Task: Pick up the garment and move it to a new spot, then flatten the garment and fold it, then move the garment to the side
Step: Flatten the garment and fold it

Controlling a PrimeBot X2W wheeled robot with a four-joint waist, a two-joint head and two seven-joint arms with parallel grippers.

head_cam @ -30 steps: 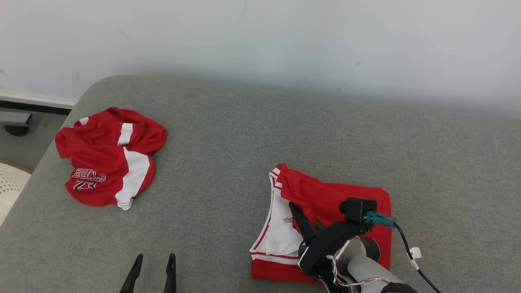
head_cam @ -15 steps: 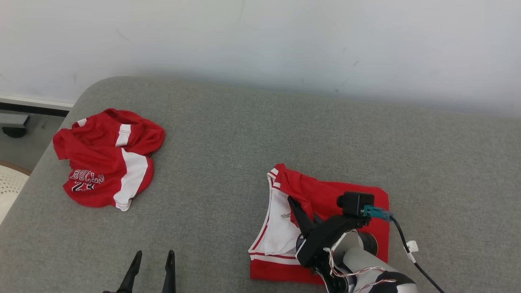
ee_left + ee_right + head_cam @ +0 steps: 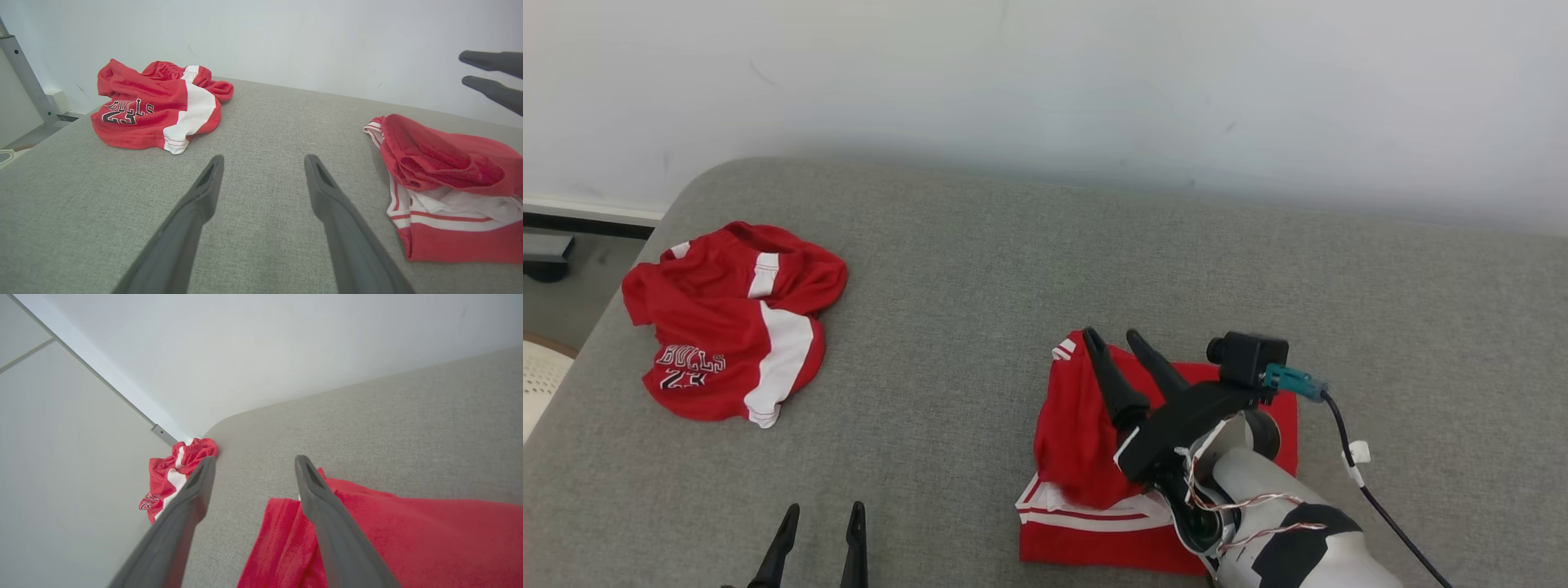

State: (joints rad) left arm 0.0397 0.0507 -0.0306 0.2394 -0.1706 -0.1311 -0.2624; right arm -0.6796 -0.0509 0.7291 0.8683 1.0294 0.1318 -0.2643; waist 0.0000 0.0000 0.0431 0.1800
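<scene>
Fold step, I'd say: garment (image 3: 1160,547) lies part-folded w/ a lumpy flap (image 3: 1078,425) on the couch (image 3: 980,269), front-right, R gripper (image 3: 1111,335) spread & empty just above it, L gripper (image 3: 823,510) spread too, well apart; next, pinch flap edge low, draw it flat, square the hems.

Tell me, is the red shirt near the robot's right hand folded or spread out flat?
Folded, but loosely. The red garment lies doubled over itself, a bunched red layer heaped on its striped white part.
</scene>
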